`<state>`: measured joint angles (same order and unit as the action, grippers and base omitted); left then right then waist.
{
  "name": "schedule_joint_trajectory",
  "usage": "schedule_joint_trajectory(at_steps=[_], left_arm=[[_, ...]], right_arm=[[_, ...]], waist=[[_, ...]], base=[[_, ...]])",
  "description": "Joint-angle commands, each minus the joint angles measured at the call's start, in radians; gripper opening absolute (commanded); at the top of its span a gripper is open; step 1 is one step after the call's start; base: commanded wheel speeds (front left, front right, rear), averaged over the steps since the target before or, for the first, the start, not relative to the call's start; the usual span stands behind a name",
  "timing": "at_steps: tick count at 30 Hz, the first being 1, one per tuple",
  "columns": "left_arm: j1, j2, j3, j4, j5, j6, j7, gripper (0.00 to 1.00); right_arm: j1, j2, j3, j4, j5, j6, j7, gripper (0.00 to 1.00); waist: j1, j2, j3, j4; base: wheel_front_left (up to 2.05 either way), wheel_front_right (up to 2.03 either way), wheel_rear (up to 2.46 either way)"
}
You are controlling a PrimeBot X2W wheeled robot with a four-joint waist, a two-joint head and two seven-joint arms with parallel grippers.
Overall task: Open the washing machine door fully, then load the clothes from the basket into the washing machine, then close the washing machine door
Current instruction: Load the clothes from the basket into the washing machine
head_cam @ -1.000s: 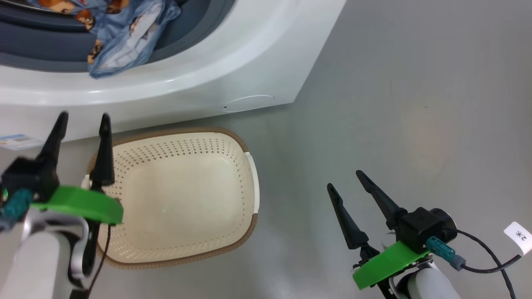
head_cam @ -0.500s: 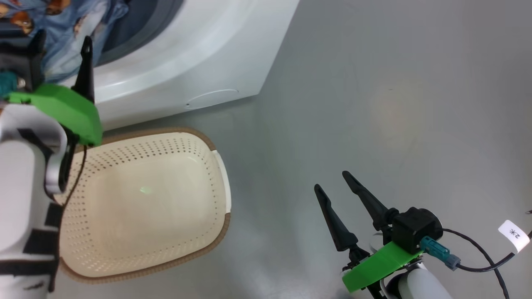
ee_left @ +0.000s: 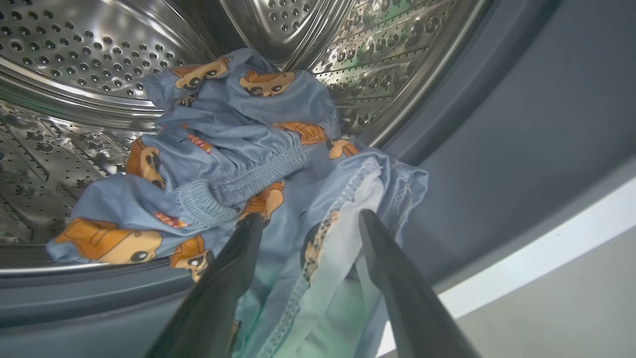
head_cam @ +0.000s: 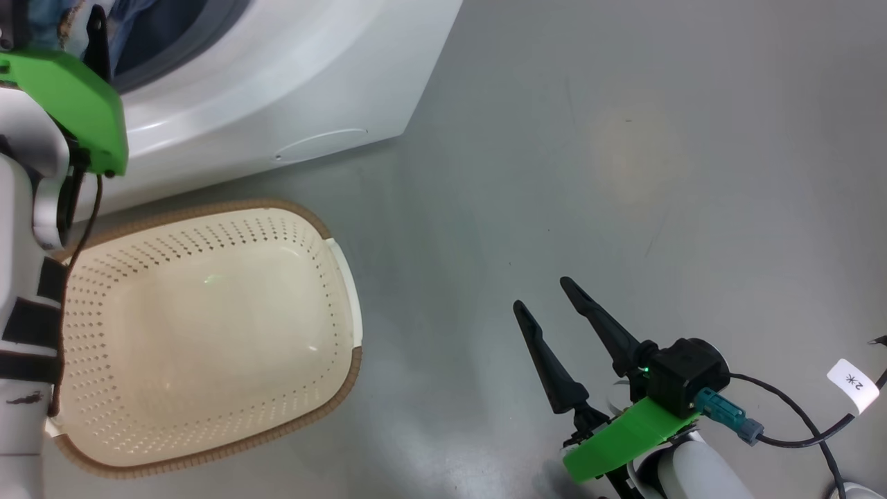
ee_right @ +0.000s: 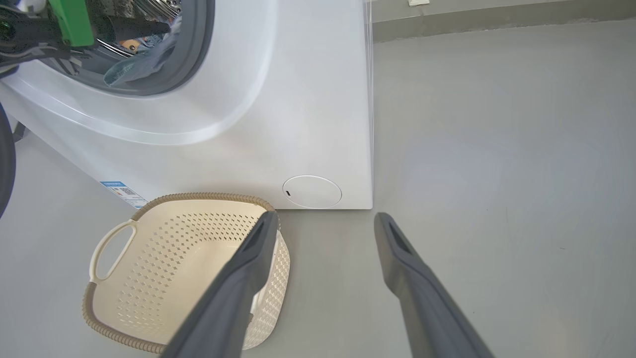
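The washing machine (ee_right: 318, 99), a smooth white box with its opening uncovered, stands ahead of both grippers. Its perforated steel drum (ee_left: 99, 59) holds a crumpled blue garment (ee_left: 238, 149) printed with orange bears, gathered at an elastic band. One pale-lined hem trails out over the matt grey rubber gasket (ee_left: 521, 149).

The left gripper (ee_left: 310, 216) reaches into the opening with its dark tapered fingers spread apart. The trailing hem lies under and between its tips, and nothing is clamped.

The basket (head_cam: 326, 409), a cream plastic rounded rectangle with diamond perforations and a brown woven-look rim, sits empty on the floor just before the machine. It is below the left arm and to the left of the right gripper (head_cam: 542, 293). That gripper hovers over bare floor, jaws wide and holding nothing.

A round flap (ee_right: 312, 191) and a blue sticker (ee_right: 121, 191) mark the machine's lower front.

The floor (head_cam: 624, 173) is smooth, faintly glossy grey.

One second earlier the left gripper hung over the basket's rim; the head camera has also shifted since.
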<state>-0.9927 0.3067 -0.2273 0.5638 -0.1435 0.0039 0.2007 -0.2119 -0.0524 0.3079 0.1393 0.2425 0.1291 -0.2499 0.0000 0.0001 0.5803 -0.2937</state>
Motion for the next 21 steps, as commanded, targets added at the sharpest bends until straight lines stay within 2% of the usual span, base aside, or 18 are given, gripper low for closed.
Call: schedule_joint_trajectory(at_steps=[1,14,21], left_arm=[[-0.028,0.042,0.016,-0.008,0.006,0.000,0.011,1.00],[-0.105,0.047,-0.021,0.124,0.020,-0.002,0.045,1.00],[-0.138,0.077,-0.041,0.166,0.045,0.006,0.060,1.00]], right_arm=[[0.002,0.002,0.023,-0.025,0.013,0.002,-0.012,1.00],[-0.008,0.002,0.041,-0.022,0.027,0.002,-0.012,1.00],[-0.004,0.002,0.046,-0.029,0.030,0.002,-0.012,1.00]], waist=[[0.0000,-0.0001,0.004,-0.001],[0.0000,-0.0001,0.010,-0.012],[0.0000,-0.0001,0.018,-0.024]], base=[[0.00,0.00,0.00],[0.00,0.00,0.00],[0.00,0.00,0.00]])
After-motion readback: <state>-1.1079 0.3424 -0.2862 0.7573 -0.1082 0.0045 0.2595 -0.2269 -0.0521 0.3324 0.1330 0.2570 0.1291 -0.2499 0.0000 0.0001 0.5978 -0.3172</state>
